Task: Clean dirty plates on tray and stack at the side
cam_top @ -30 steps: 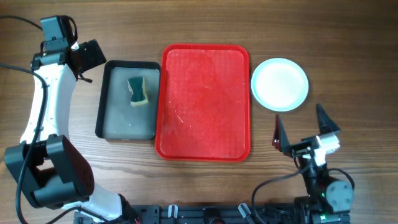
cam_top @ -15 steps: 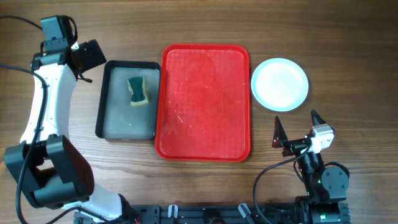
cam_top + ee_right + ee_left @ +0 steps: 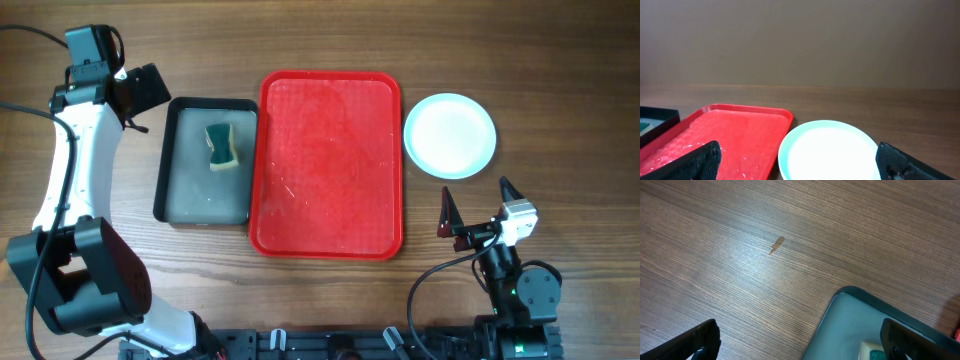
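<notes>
Tray sits mid-desk w/ no plates on it; its surface looks speckled, maybe wet. Plates lie just right of tray, level w/ its far half, near the rim but not touching. Only the top one shows from above, so can't tell how many are stacked. By the look of it the job is about done.

Right tool is right of tray near its front corner, close to the plates, jaws spread wide, nothing in them. Left tool is well left of tray, past the pan, also spread and empty, above bare desk.

What could go wrong:
- Right arm swinging toward tray's far end w/ jaws this wide: a finger could catch the plate rim & shove the stack into tray or slide it across the desk.
- If plates are wet, the top one could skid off w/ a small knock.
- Left tool dropping or moving toward tray could clip the pan's rim, which shows at the wrist view's edge, and jolt the pan & sponge.
- Can't confirm from above that all plates are in the stack.
</notes>
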Controlling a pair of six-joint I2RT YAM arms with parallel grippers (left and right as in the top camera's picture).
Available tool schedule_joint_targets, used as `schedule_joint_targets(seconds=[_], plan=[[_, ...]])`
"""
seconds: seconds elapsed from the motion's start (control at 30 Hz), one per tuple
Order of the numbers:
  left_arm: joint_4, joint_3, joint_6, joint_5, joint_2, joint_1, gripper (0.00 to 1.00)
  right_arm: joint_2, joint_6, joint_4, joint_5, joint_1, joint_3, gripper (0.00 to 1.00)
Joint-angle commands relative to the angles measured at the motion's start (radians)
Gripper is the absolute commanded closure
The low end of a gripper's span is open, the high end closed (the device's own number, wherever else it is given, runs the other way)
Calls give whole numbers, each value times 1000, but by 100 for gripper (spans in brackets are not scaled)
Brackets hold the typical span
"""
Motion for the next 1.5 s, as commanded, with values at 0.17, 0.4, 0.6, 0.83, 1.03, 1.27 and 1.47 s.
schedule_joint_targets(seconds=[0.17,0.4,0.6,0.83,1.03,1.27,1.47], plan=[[0,8,-9,-10,-3,4,0,-9,15,5,-16,-5,-1,0],[0,8,-9,-10,-3,4,0,-9,15,5,-16,-5,-1,0],[0,8,-9,-10,-3,4,0,-9,15,5,-16,-5,-1,0],[-3,8,-9,-10,-3,4,0,-9,15,5,-16,-5,-1,0],[-4,8,-9,-10,-21,5,0,-9,15,5,-16,-5,-1,0],[-4,8,-9,-10,-261,5,0,-9,15,5,-16,-5,-1,0],[-72,8,-9,-10,-536,5,0,-9,15,5,-16,-5,-1,0]])
